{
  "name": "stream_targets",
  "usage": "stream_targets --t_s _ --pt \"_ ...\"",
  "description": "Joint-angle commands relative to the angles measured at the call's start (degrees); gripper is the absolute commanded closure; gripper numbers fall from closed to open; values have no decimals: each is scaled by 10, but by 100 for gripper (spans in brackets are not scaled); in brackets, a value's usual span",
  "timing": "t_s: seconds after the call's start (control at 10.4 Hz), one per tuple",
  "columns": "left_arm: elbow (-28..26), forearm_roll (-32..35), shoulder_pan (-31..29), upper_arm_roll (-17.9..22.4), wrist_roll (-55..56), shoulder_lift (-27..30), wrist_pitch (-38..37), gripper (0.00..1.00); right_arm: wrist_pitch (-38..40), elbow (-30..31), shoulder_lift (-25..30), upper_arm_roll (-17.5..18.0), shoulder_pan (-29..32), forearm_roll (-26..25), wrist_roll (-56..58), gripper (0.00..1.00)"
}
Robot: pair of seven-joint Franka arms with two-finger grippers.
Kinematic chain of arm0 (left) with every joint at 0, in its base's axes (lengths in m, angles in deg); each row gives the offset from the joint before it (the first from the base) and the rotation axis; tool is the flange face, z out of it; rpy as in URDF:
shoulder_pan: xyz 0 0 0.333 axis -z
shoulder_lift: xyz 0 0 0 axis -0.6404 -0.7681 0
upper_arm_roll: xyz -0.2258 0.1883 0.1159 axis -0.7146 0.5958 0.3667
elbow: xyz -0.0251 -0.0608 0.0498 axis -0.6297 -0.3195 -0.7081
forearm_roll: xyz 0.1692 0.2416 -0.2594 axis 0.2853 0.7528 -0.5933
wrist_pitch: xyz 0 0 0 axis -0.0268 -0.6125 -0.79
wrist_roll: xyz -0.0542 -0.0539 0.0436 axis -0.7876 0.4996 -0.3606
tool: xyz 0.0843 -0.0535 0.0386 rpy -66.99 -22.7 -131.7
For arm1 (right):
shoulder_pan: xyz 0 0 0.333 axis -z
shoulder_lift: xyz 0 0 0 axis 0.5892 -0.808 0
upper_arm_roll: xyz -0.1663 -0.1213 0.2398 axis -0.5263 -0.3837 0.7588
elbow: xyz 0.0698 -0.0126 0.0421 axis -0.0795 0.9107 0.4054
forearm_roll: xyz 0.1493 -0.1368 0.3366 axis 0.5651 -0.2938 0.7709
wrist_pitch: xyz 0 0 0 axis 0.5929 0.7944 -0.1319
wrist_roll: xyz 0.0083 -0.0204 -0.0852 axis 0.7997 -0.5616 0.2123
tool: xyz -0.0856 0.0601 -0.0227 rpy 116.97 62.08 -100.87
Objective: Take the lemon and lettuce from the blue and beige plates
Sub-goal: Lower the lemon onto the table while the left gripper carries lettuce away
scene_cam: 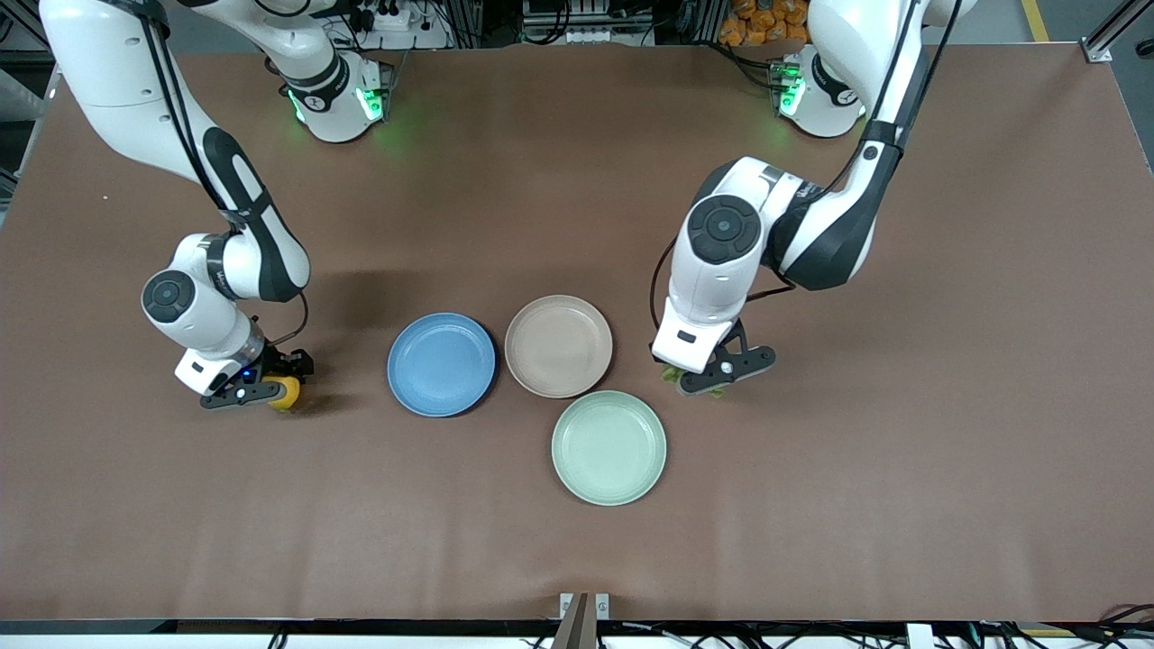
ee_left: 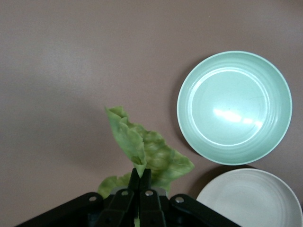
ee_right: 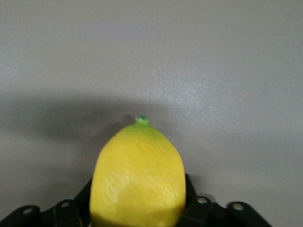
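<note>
We log: left tool (ee_left: 140,176) clamped on wrinkled green lettuce leaf (ee_left: 147,153), high over brown table (scene_cam: 902,451) beside beige plate (scene_cam: 558,345). Right tool (scene_cam: 261,383) around oval yellow lemon (ee_right: 137,177), grip uncertain, near blue plate (scene_cam: 441,364). Mint-green plate (scene_cam: 609,446) bare.

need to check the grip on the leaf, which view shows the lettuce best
The left wrist view: the lettuce fills the foreground, pinched between the left gripper fingers. The front view shows only green scraps under that gripper. The right wrist view does not show it.
</note>
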Motion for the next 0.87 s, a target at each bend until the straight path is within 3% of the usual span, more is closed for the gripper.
stream_targets --t_s 0.0,0.1,0.48,0.77 --pt "-160 -17 -16 0 -14 88 126 100 52 -18 20 9 6 0 2 0" --pt "-190 -15 -21 0 -32 105 143 100 106 -41 30 9 9 1 2 0" --pt "-203 -15 -78 1 -157 112 119 100 272 -120 71 9 10 10 0 0" --pt "-199 -15 -139 1 -276 112 69 100 338 -118 140 13 18 10 0 0"
